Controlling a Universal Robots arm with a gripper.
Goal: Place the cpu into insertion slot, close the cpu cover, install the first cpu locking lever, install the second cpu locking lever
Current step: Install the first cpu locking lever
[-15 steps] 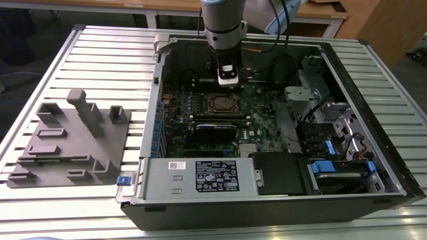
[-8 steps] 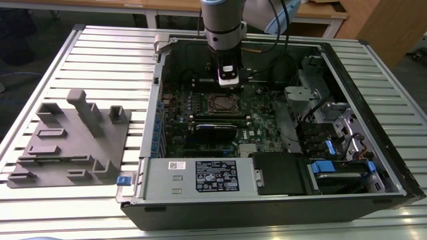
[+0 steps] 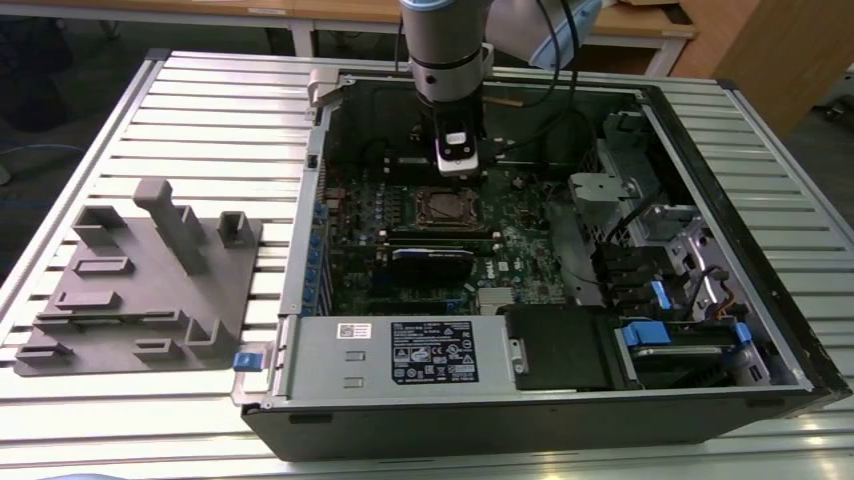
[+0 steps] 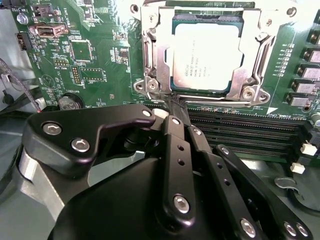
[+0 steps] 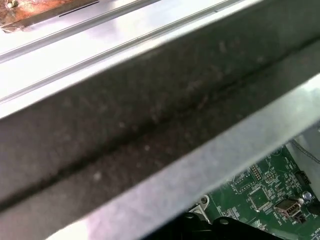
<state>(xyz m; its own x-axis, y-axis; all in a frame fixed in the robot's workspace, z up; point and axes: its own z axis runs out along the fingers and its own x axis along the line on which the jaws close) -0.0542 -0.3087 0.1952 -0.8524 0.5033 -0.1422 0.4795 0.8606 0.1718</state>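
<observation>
**CPU seated, cover down, gripper closed beside the socket**

While the arm hangs inside the open case, the exterior view reads as follows from its left to its right. Grey moulded fixture tray with upright posts (image 3: pixel 147 275) lies on the slatted metal table (image 3: pixel 200 110), well apart from the work. Black tower computer case (image 3: pixel 534 420), side panel off, sits beside it with the green motherboard (image 3: pixel 400 240) exposed. Black two-finger gripper (image 3: pixel 458 170) on the silver-grey arm (image 3: pixel 447 50) is lowered into the case, just beyond the square insertion slot with its silvery rim (image 3: pixel 442 207). Black and blue drive bays (image 3: pixel 667 340) fill the case toward the exterior view's right.

Second wrist view: small flat silver-grey square cpu (image 4: pixel 206 57) lies flat in the insertion slot (image 4: pixel 150 92). Thin silvery cpu cover frame (image 4: pixel 248 55) is folded down around the chip, its cut-out showing the metal top. Gripper (image 4: pixel 176 104) fingers are pressed together, holding nothing, tips just beside the socket's near edge. Long black memory slots (image 4: pixel 240 132) run alongside.

First wrist view: grey metal case edge (image 5: pixel 150 125) close up, motherboard (image 5: pixel 260 195) beyond it.
</observation>
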